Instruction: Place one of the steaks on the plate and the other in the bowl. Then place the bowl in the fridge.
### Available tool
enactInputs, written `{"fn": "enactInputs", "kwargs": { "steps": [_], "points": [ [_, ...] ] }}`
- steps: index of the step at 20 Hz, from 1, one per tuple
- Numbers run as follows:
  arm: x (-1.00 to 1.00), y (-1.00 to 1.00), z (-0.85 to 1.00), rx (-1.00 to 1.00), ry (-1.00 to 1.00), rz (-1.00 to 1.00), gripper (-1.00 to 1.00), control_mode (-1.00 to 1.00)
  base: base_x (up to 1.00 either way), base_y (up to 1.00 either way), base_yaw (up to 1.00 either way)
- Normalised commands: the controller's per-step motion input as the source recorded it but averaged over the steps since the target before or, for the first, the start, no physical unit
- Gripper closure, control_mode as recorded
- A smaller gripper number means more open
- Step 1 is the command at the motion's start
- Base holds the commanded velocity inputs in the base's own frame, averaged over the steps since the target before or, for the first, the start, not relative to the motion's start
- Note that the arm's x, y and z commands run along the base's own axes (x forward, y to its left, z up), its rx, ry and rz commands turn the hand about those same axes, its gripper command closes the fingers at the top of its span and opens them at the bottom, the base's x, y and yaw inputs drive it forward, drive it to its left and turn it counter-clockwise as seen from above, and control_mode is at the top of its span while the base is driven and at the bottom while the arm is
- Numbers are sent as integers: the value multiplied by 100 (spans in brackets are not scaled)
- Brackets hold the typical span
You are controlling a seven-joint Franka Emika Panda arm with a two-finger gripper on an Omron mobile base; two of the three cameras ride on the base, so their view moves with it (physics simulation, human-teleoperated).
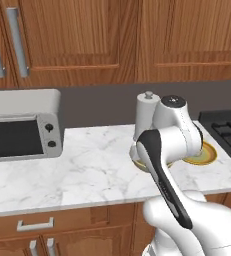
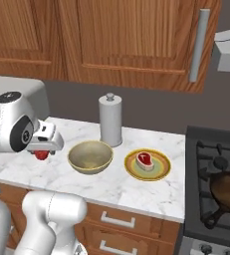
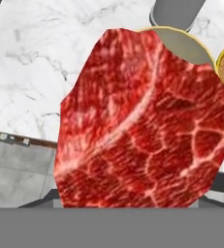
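Observation:
One steak (image 3: 137,121) looms red and marbled right in front of the hand camera, hiding the fingertips. From the right base view this steak (image 2: 41,155) hangs under my gripper (image 2: 43,151), which is shut on it above the counter, left of the bowl (image 2: 90,157). The tan bowl holds nothing and its rim (image 3: 181,38) peeks out behind the held meat. The other steak (image 2: 145,160) lies on the yellow-rimmed plate (image 2: 159,173), right of the bowl. My arm hides most of the bowl in the left base view, and the plate (image 1: 203,155) shows beside it. The fridge is out of view.
A grey paper-towel holder (image 2: 110,119) stands behind the bowl. A toaster oven (image 1: 22,127) sits at the counter's left. To the right is a stove (image 2: 216,154) with a dark frying pan (image 2: 229,191). Wooden cabinets (image 1: 87,35) hang above.

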Motion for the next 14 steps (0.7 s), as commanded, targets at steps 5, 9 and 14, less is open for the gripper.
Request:
{"fn": "enactInputs", "kwargs": {
  "steps": [5,9,14],
  "points": [
    [0,0,0,0,0,0,100,100,58,0,-30],
    [0,0,0,0,0,0,100,100,46,-3,-32],
    [0,0,0,0,0,0,100,100,39,-12,-16]
  ]
}}
